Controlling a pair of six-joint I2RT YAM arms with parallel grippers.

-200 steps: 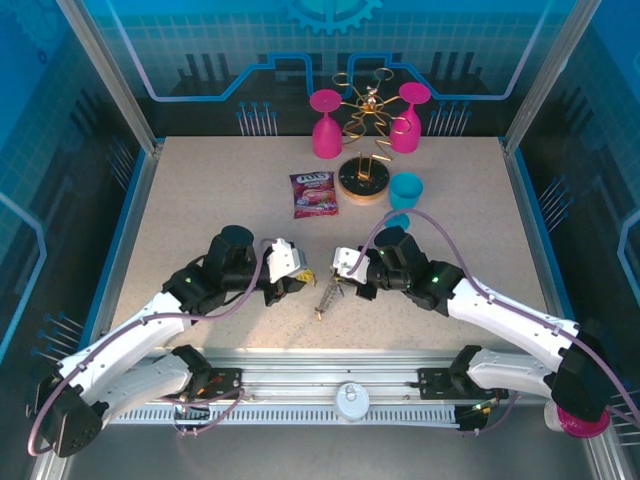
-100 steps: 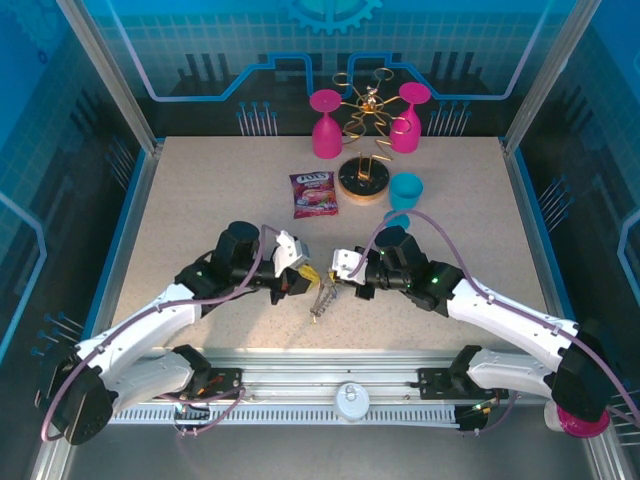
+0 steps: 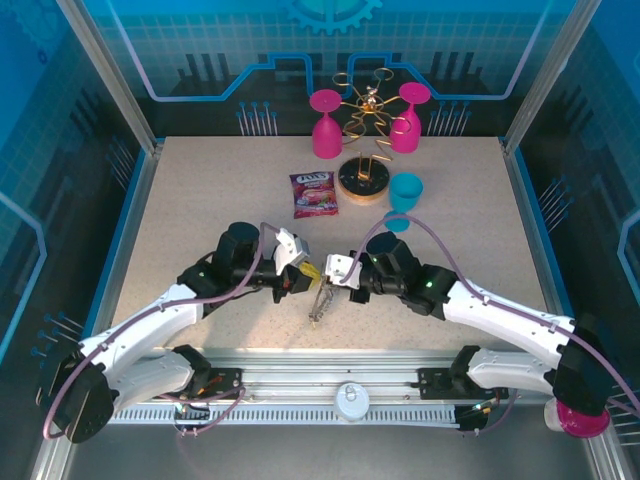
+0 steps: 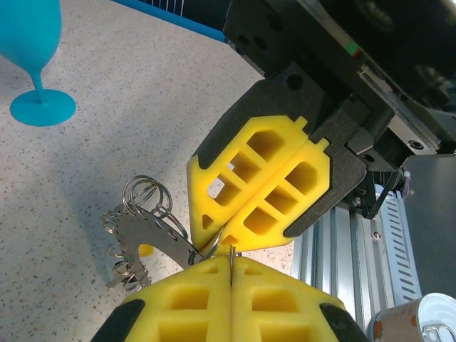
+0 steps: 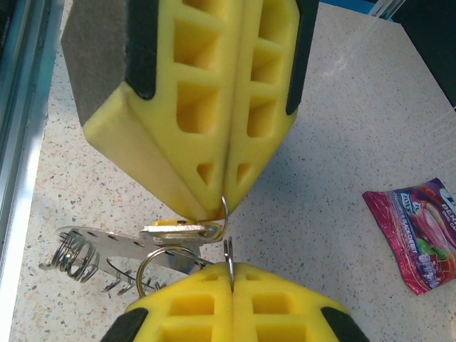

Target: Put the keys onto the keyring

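Having closed in from the left, the left tool (image 3: 308, 272) is now meeting the right tool (image 3: 338, 274) tip to tip. Both are clamping small wire loops of the keyring (image 3: 320, 300), which is hanging above the speckled worktop (image 3: 200, 200), likely readying a loop for threading. Blue printed panels are enclosing the cell, with pink goblets (image 3: 326, 125) at the back.

speckled table (image 3: 200, 190) — candy packet (image 3: 314, 194), round wooden rack base (image 3: 361, 183), teal goblet (image 3: 405, 188) standing on it
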